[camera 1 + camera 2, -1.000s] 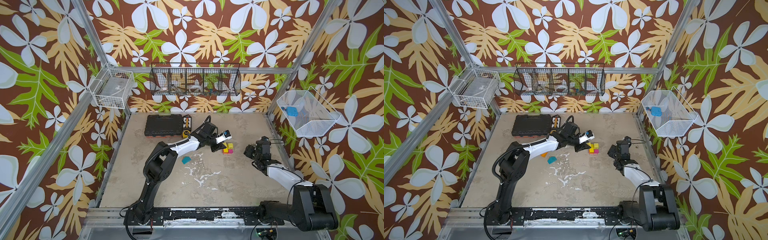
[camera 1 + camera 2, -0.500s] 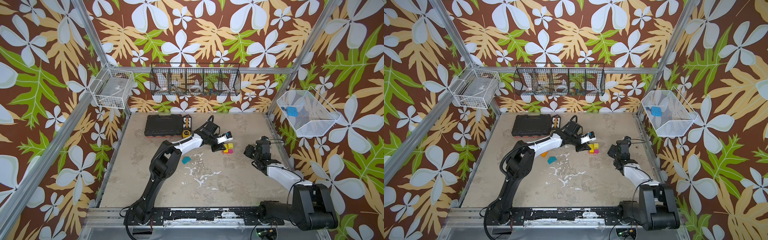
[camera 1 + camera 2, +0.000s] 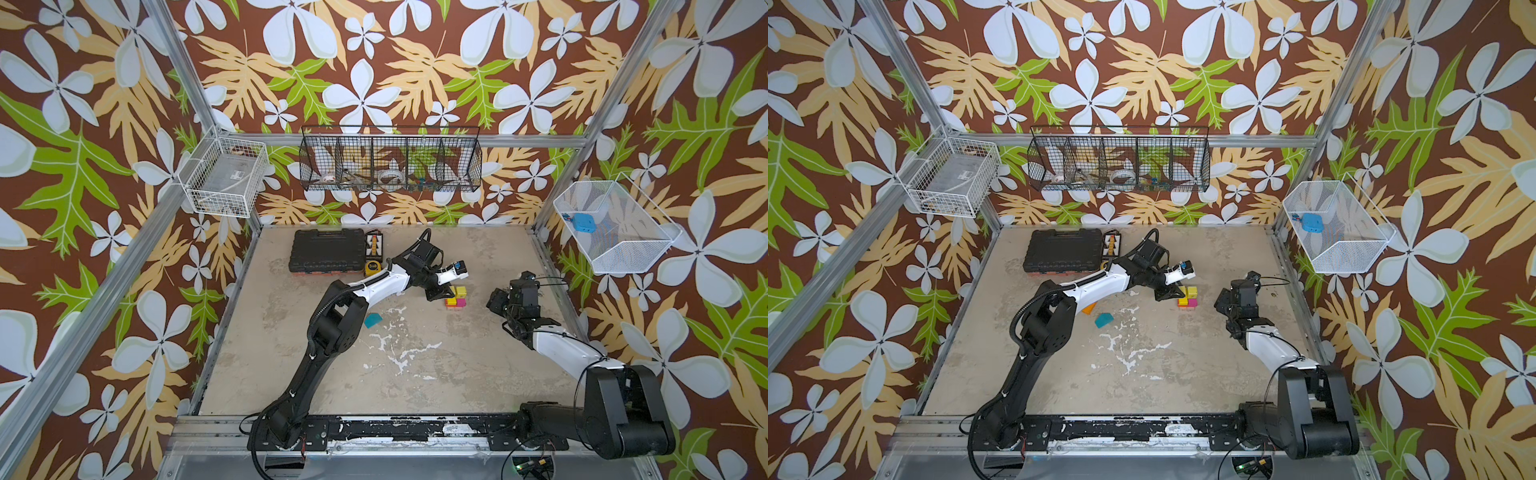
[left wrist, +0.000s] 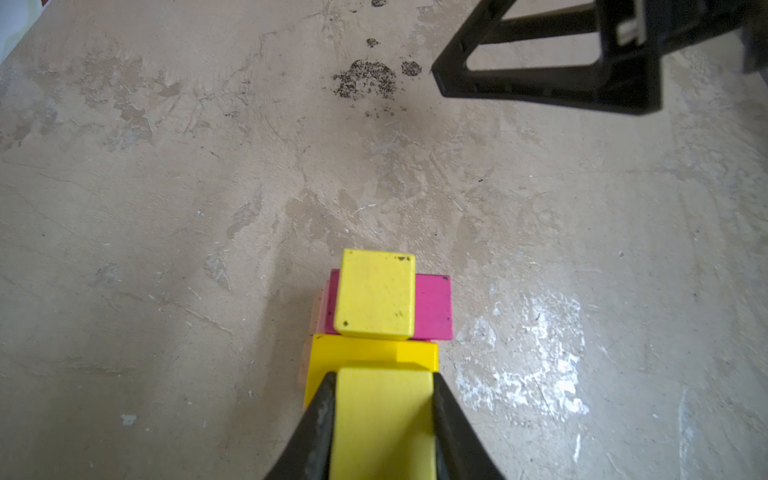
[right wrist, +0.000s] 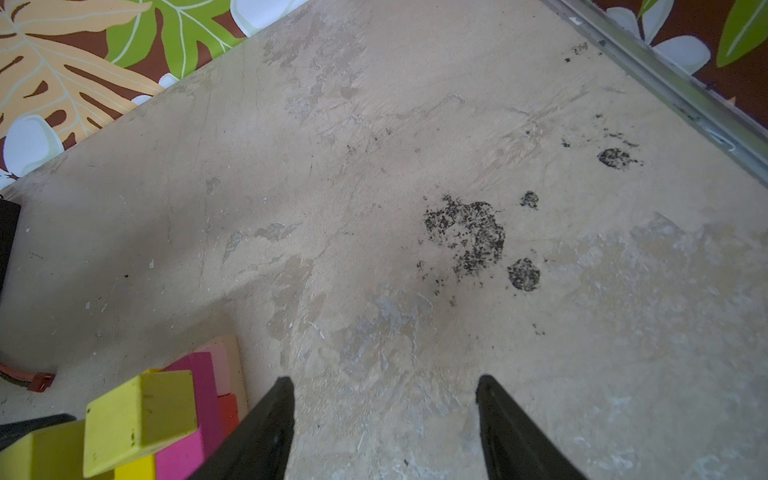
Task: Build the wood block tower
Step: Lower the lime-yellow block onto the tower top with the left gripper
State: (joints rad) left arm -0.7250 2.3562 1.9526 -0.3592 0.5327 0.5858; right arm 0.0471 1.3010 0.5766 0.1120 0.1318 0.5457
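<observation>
Starting at the left, the teal wedge [image 3: 372,320] and an orange block [image 3: 1089,308] lie loose on the table [image 3: 415,382], well behind my left gripper [image 4: 381,376] and not yet used. That gripper is clamped on a yellow block [image 4: 382,428], pinched by its side faces, right over the tower [image 3: 456,297]. Straight beneath the fingertips lies a yellow brick [image 4: 419,357], its long side crosswise to the fingers, and just beyond the tips a yellow cube [image 4: 374,295] sits on the magenta brick [image 4: 434,307]. (Whether the held block already rests on that brick I cannot tell.) I judge the coming move to be straight down, with no sideways shift. Further right, my right gripper [image 5: 384,384] hangs spread and empty, the tower off to one side of its fingers, near but apart. The left arm is plainly the nearer one.
</observation>
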